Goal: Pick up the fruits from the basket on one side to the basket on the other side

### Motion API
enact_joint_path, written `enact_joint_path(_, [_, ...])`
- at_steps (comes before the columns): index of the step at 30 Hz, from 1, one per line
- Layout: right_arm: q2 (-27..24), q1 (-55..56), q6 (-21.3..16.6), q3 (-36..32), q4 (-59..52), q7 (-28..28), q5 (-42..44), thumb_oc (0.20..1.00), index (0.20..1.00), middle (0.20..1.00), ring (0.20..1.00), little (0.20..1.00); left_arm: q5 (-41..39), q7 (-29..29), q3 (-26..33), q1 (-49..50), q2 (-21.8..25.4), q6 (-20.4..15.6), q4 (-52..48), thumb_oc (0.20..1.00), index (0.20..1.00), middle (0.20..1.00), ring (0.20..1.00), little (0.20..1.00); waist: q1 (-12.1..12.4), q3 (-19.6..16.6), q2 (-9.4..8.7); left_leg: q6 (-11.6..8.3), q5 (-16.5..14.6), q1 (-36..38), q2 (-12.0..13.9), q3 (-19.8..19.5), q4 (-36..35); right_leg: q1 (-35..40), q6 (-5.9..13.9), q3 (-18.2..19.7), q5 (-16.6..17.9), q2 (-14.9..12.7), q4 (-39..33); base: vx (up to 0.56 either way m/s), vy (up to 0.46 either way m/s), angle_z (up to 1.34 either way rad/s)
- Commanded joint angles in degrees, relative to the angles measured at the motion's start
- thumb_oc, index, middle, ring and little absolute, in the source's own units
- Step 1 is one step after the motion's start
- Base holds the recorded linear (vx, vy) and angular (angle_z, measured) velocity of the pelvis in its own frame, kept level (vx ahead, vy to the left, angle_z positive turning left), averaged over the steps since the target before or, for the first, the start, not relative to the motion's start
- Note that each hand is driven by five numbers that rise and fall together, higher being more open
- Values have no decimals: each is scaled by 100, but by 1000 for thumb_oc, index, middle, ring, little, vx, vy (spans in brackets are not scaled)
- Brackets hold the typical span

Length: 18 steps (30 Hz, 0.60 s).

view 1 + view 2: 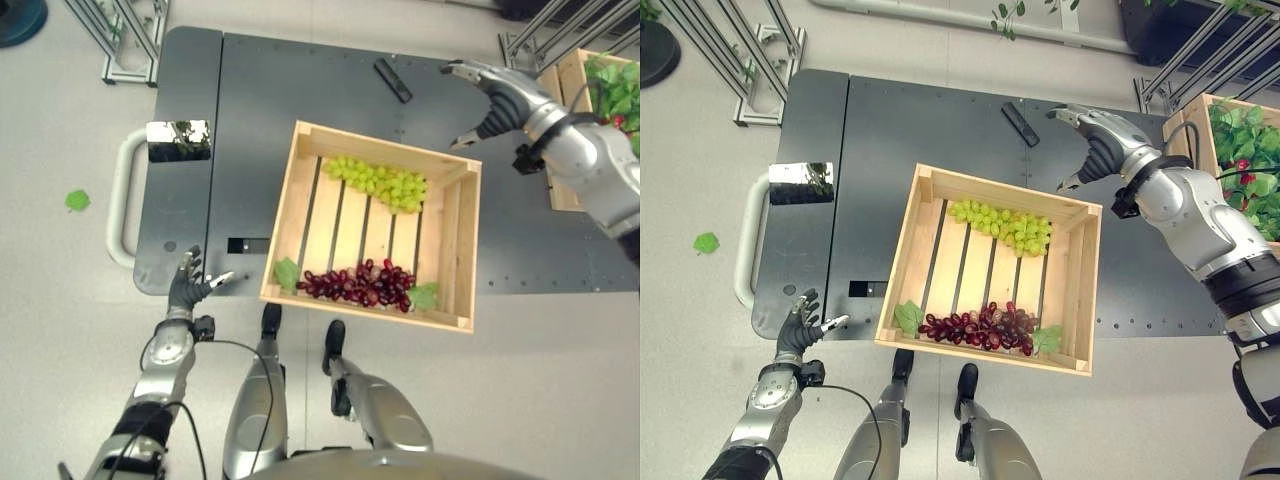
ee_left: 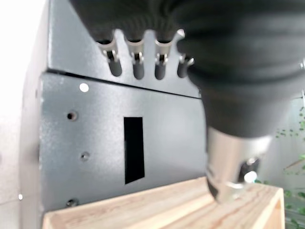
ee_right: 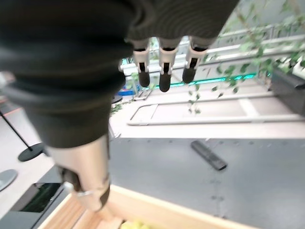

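Two bunches of grapes lie in the wooden crate (image 1: 448, 235) at the middle of the dark bench (image 1: 260, 90), and neither hand has hold of anything. Nearest the robot, the left hand (image 1: 187, 284) hangs at the bench's near left corner, fingers loose and spread, well apart from the crate's left wall. Just inside the crate's near wall lie the red grapes (image 1: 358, 281), their long axis running along that wall, with a green leaf (image 1: 287, 272) at one end and a second leaf (image 1: 424, 295) at the other. Farther back, against the far wall, the green grapes (image 1: 382, 180) lie as a bunch stretched from the crate's far left toward its right side.

Beyond the crate's far right corner the right hand (image 1: 1095, 141) hovers above the bench, fingers extended and thumb held apart, holding nothing. From it the green grapes lie toward the robot and to the left, just over the crate's rim; this hand is by far the nearer one to them, and that is the relation the coming grasp seems to turn on. The crate's far wall and right corner stand between hand and fruit, so the reach probably has to come down from above.

A second crate (image 1: 561, 90) with leaves and something red stands at the bench's right edge, likely the other end of the transfer. A dark bar (image 1: 392, 79) lies on the bench behind the crate, a shiny plate (image 1: 178, 140) at far left.
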Motion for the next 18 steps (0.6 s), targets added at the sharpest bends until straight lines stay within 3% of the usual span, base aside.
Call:
enact_joint_path(1, [127,32,102,-80,16,-5,265,1000,1000,1000,1000,1000,-162,105,189,92,110,-237,-145,1000,1000,1000,1000,1000,86,-240,-115,-315,-631,-87,340,-109,736,-625,461,18,-541,-288,998,-32,-19,2])
enact_joint_path(6, [504,341,140,-128,158,72,202,1000,1000,1000,1000,1000,-126,161,208,5,103,-218,-109,1000,1000,1000,1000,1000,130,-128,-150,-313,-611,-114,351,-130,726,-632,446,-2,-515,-284,954,-21,-6,3])
enact_joint_path(18, [751,666,168,-210,108,155,-30,1000,1000,1000,1000,1000,-95,264,219,-70,26,-224,-43,1000,1000,1000,1000,1000,157,16,-167,-314,-583,-141,350,-159,713,-631,431,-13,-493,-275,897,-6,0,2])
